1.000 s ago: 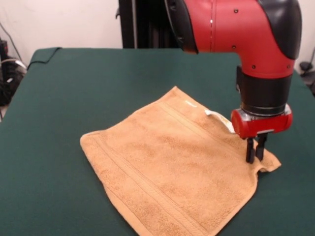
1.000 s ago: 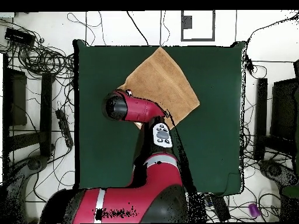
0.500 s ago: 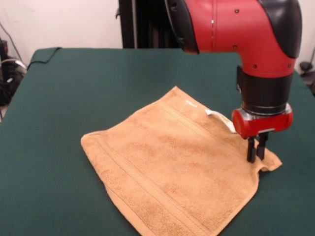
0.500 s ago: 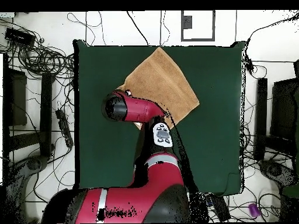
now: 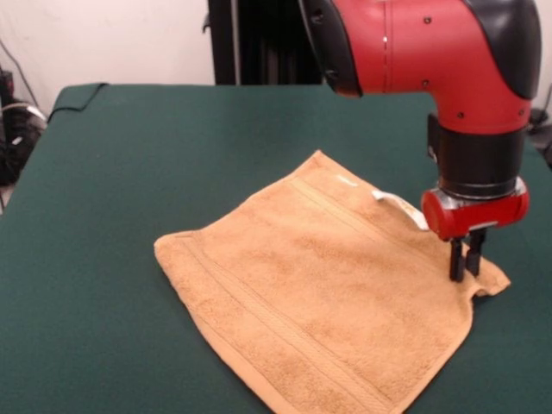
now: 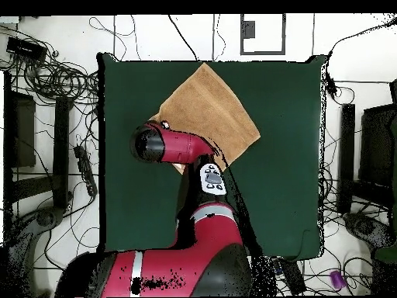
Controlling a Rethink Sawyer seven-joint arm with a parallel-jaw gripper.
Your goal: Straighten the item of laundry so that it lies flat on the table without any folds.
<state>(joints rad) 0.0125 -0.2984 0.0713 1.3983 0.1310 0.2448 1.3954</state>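
Gripper [image 5: 466, 264]: fingers nearly together, pinching the towel [image 5: 328, 293] at its right corner. Table [image 5: 129, 155]: green cloth. Risk: corner slips free or bunches if dragged.

Nubby tan terry towel [image 5: 319, 302] lies on matt green cloth-covered table [image 5: 129, 172]; the arm [image 5: 431, 43] is glossy plastic.
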